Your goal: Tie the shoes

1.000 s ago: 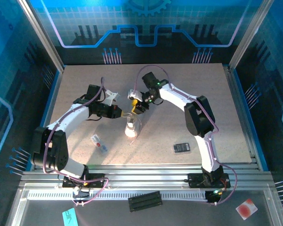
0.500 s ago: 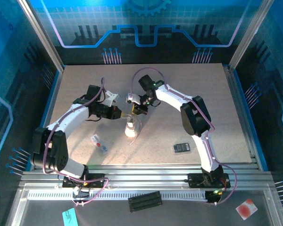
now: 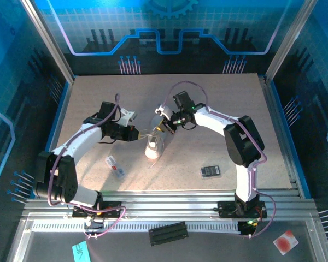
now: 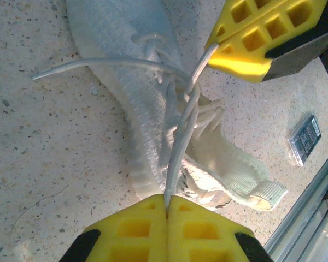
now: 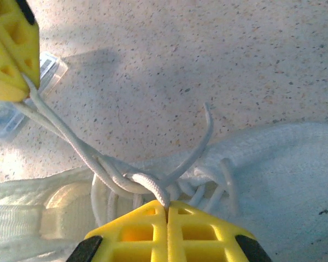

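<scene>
You have the shoe (image 3: 152,148) lying on the desk (image 3: 224,103) near its middle, just on the near side of both sets of fingers, which meet above its laced part. The left fingers (image 4: 136,229) are closed flat together, with a strand of the white lace (image 4: 180,136) pinched in the seam between them. The right fingers (image 5: 208,232) are likewise closed, with a strand clamped at their very tips. Between the two grips the strands run taut and twist over one another above the eyelets; I judge this a bow being drawn tight, not a finished bow. One loose lace end (image 4: 65,68) trails on the desk beside the shoe. Risks as I assess them: each grip bites only a thin strand near the tip, so a sharp or uneven pull could let it slip out and slacken the bow. Nothing pins the shoe down, so a stronger pull from one side would likely drag or roll it and shift the knot off the tongue. The loose end could be drawn back through the twist. The two sets of fingers work close together, so you risk them striking each other when drawing the bow tight
</scene>
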